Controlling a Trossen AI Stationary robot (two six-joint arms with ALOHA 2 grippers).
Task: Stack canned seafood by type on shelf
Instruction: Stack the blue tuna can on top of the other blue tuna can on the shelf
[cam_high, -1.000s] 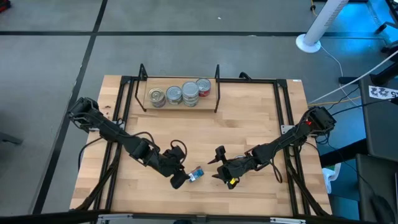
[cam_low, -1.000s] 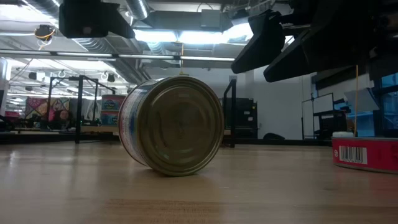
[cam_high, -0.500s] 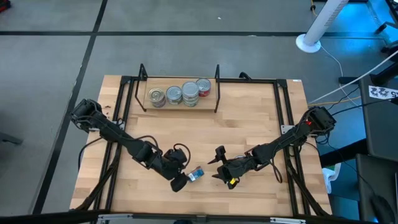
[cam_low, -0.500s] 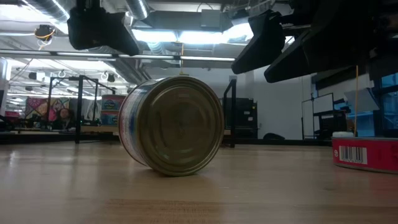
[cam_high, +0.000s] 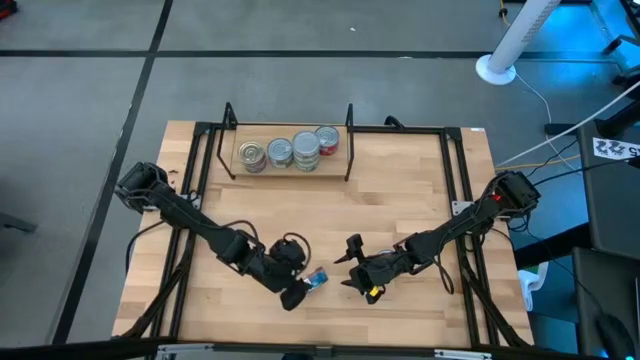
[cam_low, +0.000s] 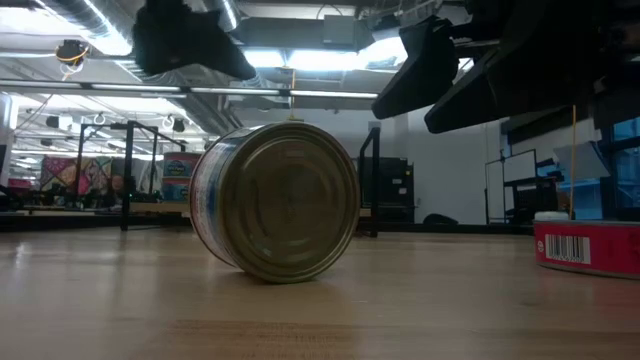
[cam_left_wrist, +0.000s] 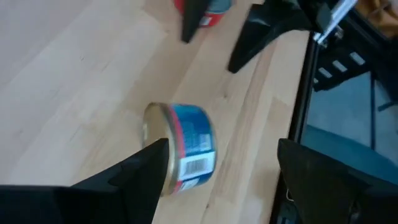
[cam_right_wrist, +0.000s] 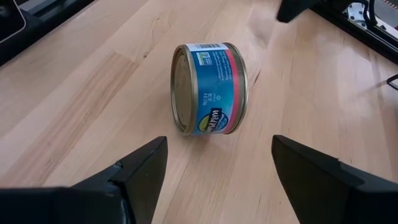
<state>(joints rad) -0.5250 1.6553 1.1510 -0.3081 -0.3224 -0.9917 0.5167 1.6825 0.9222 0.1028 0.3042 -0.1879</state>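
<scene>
Left gripper (cam_high: 303, 289) now nearer the blue can (cam_high: 318, 279), jaws open | right gripper (cam_high: 350, 264) open | one can on its side on table (cam_high: 400, 180) | shelf (cam_high: 290, 160): seemingly four stacks.

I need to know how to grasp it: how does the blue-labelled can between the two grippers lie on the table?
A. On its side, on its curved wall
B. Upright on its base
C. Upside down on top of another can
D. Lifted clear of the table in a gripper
A: the blue-labelled can rests on its curved wall on the table, with its flat gold end facing sideways, and nothing holds it.
</scene>
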